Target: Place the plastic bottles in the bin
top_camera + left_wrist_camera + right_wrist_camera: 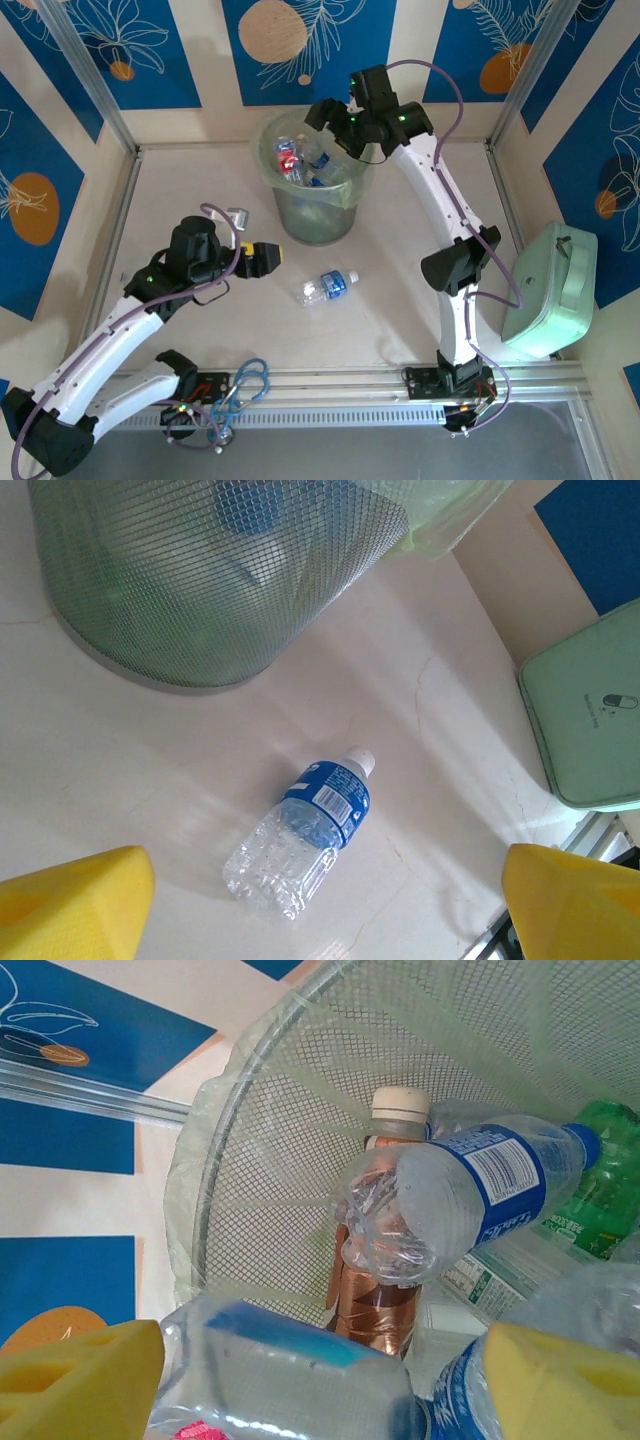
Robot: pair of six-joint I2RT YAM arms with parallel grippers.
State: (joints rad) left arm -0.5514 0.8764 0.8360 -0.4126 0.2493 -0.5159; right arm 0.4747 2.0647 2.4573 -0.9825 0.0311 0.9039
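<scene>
The bin [315,205] is a pale-green lined mesh bucket at the back middle of the table, and several plastic bottles lie inside it. My right gripper [335,130] hangs over its mouth. In the right wrist view its yellow fingers [80,1380] stand wide, and a blurred clear bottle with a blue label [290,1375] lies between them, clear of the right finger. Below are a clear blue-labelled bottle [470,1195], a copper-labelled one [385,1295] and a green one [600,1195]. One clear blue-labelled bottle [328,286] [305,830] lies on the table. My left gripper [262,258] [325,920] is open just left of it.
A mint-green lidded box [550,290] [590,710] stands at the right table edge. A small silvery object [237,215] sits beside the left arm, left of the bin. Loose cables [240,385] lie on the front rail. Walls close in the back and both sides.
</scene>
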